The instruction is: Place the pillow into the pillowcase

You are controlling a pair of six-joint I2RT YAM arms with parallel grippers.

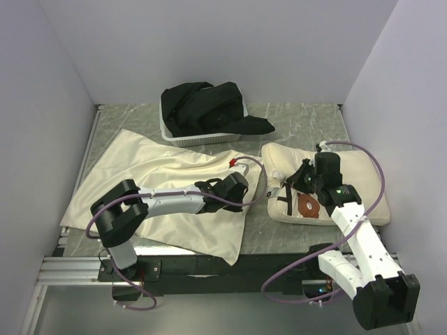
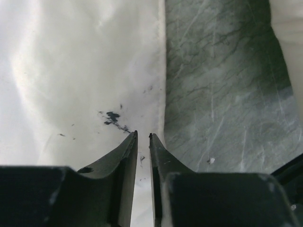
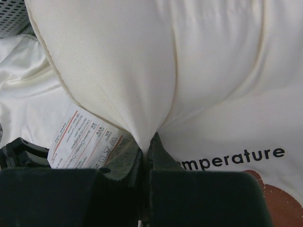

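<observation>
Wrinkles cover the large thin cream-white fabric pillowcase, spread over the left half of the grey marble table. The left wrist and top external views show the left gripper at its right hem, jaws almost together; whether they catch cloth I cannot tell. Near the right edge lies the plump cream bear-printed pillow; the right wrist view shows the right gripper pinching a pucker of its cover.

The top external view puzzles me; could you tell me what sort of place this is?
Probably a robotics lab test cell: a marbled table boxed in by white walls, the left arm and right arm bolted to a metal rail, and staged props such as the pillow and pillowcase.
</observation>
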